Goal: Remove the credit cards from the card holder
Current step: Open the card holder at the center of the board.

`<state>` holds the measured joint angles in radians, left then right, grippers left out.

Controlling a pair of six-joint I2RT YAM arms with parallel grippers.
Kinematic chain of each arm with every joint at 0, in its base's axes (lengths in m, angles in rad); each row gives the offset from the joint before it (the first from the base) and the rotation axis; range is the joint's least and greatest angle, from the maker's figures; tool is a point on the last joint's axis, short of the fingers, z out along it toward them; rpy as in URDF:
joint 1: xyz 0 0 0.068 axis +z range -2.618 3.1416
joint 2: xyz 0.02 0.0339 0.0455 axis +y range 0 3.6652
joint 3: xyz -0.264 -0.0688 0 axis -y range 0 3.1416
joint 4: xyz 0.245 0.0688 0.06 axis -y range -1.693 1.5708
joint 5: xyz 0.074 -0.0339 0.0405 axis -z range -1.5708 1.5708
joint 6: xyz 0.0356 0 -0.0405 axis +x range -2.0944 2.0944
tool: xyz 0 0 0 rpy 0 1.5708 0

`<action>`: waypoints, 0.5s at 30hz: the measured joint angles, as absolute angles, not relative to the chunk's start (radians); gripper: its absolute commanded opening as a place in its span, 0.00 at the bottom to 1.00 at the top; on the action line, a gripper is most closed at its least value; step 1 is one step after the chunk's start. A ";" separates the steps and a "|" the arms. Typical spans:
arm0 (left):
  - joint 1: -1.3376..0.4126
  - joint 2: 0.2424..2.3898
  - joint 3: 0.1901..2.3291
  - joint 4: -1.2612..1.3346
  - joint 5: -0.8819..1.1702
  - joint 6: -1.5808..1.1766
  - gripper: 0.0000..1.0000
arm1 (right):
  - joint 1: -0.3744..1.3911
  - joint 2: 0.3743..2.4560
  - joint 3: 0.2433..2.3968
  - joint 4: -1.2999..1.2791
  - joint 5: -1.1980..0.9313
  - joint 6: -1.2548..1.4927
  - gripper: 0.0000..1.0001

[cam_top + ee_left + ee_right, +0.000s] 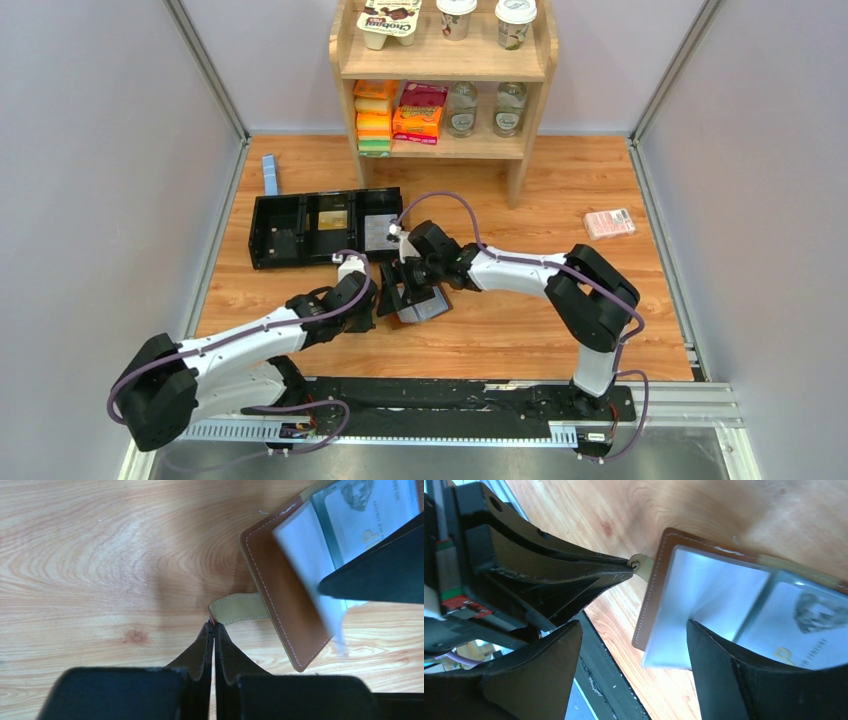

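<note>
The brown leather card holder (pixel 280 595) lies open on the wooden table, grey-blue inside up. My left gripper (pixel 212 626) is shut on the tip of its tan strap (pixel 240 607). A pale credit card (pixel 709 595) sticks out past the holder's edge and leans against one finger (pixel 734 680) of my right gripper (pixel 634 665). That gripper is open and straddles the card's free corner. A second card (pixel 809 620) with a printed picture sits in a pocket. From above, the two grippers meet over the holder (pixel 430 308).
A long black compartmented tray (pixel 320 228) lies behind the holder, with a blue strip (pixel 269 174) beyond it. A pink-red packet (pixel 609 223) sits at the right. A wooden shelf (pixel 445 80) of goods stands at the back. The black base rail (pixel 594 680) runs close by.
</note>
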<state>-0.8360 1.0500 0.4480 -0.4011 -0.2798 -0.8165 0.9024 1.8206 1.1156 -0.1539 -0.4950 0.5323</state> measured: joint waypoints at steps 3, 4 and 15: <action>-0.836 1.012 0.447 -0.408 -0.284 -0.823 0.15 | 0.917 1.835 1.116 -0.133 -0.521 0.541 0.79; -0.836 0.994 0.445 -0.411 -0.289 -0.826 0.17 | 0.920 1.843 1.117 -0.128 -0.529 0.545 0.79; -0.836 0.752 0.437 -0.487 -0.344 -0.870 0.20 | 0.923 1.906 1.118 -0.115 -0.509 0.573 0.59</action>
<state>-0.8364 0.7517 0.4366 -0.4870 -0.3439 -0.8703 0.9226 1.9064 1.1175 -0.1146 -0.5095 0.5728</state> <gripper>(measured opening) 0.196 0.677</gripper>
